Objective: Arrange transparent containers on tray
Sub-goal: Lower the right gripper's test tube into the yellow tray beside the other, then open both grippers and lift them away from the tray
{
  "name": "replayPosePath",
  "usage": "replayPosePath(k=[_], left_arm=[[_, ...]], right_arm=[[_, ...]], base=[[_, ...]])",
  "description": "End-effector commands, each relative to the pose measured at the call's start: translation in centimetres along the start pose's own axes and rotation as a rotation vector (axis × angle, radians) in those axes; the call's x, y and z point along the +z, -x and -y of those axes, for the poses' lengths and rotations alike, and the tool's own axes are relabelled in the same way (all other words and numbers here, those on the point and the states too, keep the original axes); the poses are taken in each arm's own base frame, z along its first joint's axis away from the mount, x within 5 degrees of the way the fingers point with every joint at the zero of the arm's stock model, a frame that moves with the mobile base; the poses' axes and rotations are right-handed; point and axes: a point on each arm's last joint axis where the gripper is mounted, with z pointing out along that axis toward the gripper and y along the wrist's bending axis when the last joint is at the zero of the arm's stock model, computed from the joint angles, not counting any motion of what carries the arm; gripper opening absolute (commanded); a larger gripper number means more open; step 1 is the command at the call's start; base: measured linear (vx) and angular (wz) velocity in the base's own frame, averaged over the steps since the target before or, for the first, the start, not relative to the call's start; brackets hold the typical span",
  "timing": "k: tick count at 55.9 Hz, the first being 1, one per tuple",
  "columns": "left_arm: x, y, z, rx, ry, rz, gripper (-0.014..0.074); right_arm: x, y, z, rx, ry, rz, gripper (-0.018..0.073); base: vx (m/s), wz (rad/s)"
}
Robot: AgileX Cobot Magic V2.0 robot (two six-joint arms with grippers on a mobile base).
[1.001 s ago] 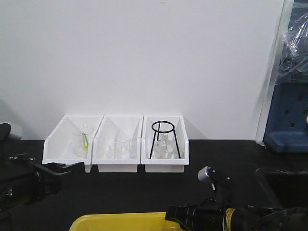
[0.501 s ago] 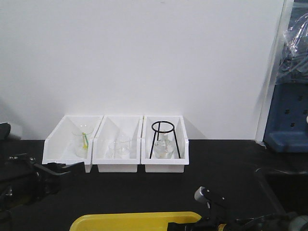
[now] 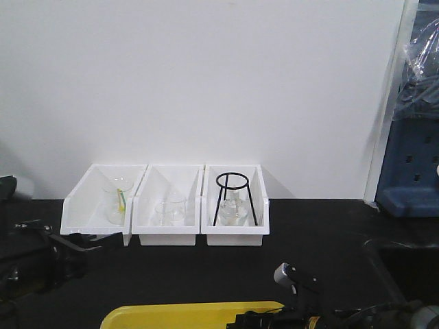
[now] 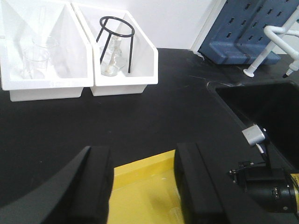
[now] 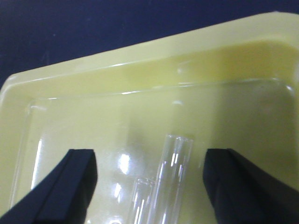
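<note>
1. Along the white wall in the front view, three white bins (image 3: 164,205) stand side by side on a black table (image 3: 315,233), holding clear beakers (image 3: 170,211) and a black ring stand (image 3: 235,199). The yellow tray (image 3: 192,316) shows at the bottom edge, with the left arm (image 3: 41,257) to its left and the right arm (image 3: 329,312) low at its right end.

2. Over the near end of the tray (image 4: 140,186) in the left wrist view, the left gripper (image 4: 140,186) hangs with its black fingers (image 4: 96,182) spread wide and nothing between them. The right arm (image 4: 261,179) sits just beside the tray.

3. Inside the tray (image 5: 93,79) in the right wrist view, two test tubes (image 5: 170,182) lie side by side on the floor, open rims toward the far wall. The right gripper (image 5: 152,179) straddles them, its fingers (image 5: 74,179) wide apart and clear of the glass.
</note>
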Motion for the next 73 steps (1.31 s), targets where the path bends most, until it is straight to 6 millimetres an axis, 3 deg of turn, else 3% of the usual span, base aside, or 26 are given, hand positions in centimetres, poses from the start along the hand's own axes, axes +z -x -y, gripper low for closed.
replayPosePath(k=[1, 10, 15, 21, 27, 34, 43, 58, 73], left_arm=[[-0.8, 1.2, 0.8, 0.038, -0.012, 0.046, 0.0435], [-0.8, 1.1, 0.9, 0.039, -0.024, 0.038, 0.0419], [-0.8, 0.9, 1.2, 0.041, -0.058, 0.016, 0.0363], [-0.8, 0.4, 1.6, 0.089, -0.104, -0.035, 0.0213], [-0.9, -0.1, 2.1, 0.091, -0.164, -0.08, -0.001], [-1.4, -0.4, 2.8, 0.096, -0.242, -0.121, -0.0006], [-3.4, -2.5, 3.2, 0.121, -0.292, -0.156, 0.0], [-8.0, -7.4, 2.7, 0.145, -0.261, -0.115, 0.0], [-10.1, -7.9, 3.0, 0.193, -0.264, -0.036, 0.0]], right_arm=[[-1.1, 1.2, -1.4, -0.027, 0.056, 0.048, 0.0581], [-2.4, 1.6, -3.1, -0.069, 0.16, 0.061, 0.0441], [-4.1, 2.1, -4.4, -0.135, 0.202, 0.094, 0.0263], [-7.5, 2.6, -6.6, -0.291, 0.228, 0.152, -0.0013], [-12.0, 2.9, -8.7, -0.488, 0.217, 0.241, -0.0013], [-17.2, 2.3, -10.7, -0.718, 0.186, 0.322, -0.0013], [-22.5, -0.5, -11.3, -0.757, 0.202, 0.454, -0.0013], [-25.8, -6.0, -7.9, -0.739, 0.096, 0.611, -0.0013], [-26.4, -7.4, -6.2, -0.712, 0.024, 0.68, -0.0013]], base=[[0.0, 0.0], [0.0, 0.0], [0.0, 0.0], [0.0, 0.0], [0.0, 0.0], [0.0, 0.0], [0.0, 0.0], [0.0, 0.0], [0.0, 0.0]])
